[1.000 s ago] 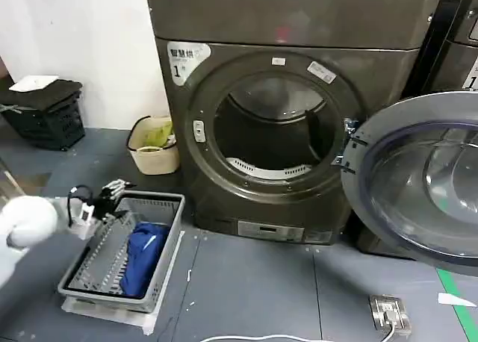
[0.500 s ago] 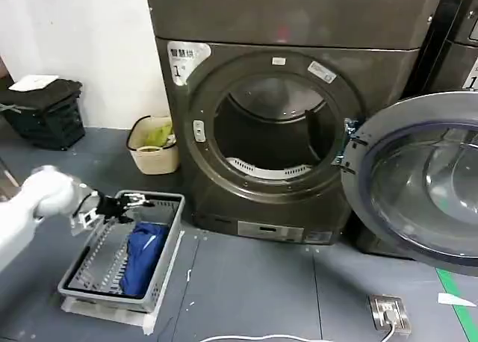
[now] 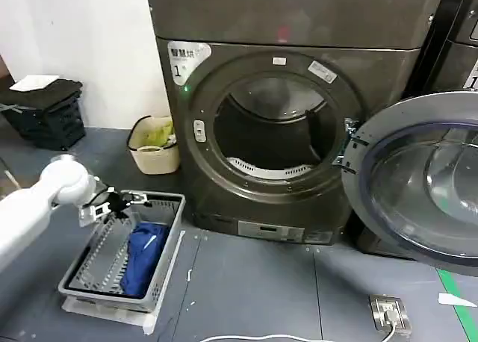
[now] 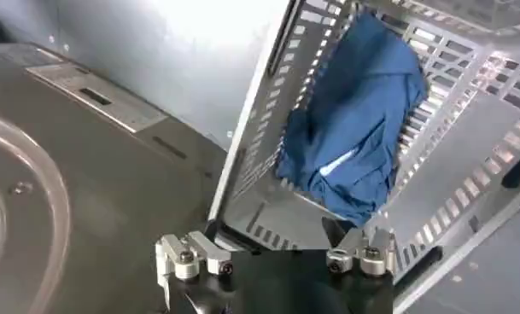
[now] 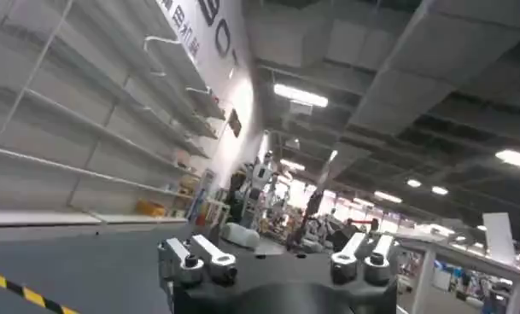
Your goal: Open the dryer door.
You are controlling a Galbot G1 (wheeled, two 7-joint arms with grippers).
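Observation:
The dryer door [image 3: 418,185], a chrome-ringed round porthole with dark glass, stands swung wide open to the right of the dark grey-brown dryer [image 3: 299,28]. The drum opening [image 3: 272,133] is uncovered. My left gripper [image 3: 127,201] hovers open over the far left corner of a grey slatted basket [image 3: 170,237], well left of the dryer and apart from the door. In the left wrist view the left gripper [image 4: 275,247] holds nothing, above the basket rim [image 4: 258,145] and a blue garment [image 4: 358,128]. In the right wrist view the right gripper [image 5: 277,252] is open, facing a room ceiling.
The blue garment [image 3: 142,256] lies in the basket. A beige bin [image 3: 153,144] and a black crate [image 3: 46,110] sit by the left wall. A neighbouring machine [image 3: 455,51] stands behind the open door. A metal plate [image 3: 388,312] with a cable lies on the floor.
My left arm has swung in from the left edge, bringing its gripper slightly down and right over the basket's far corner. The open door has not moved.

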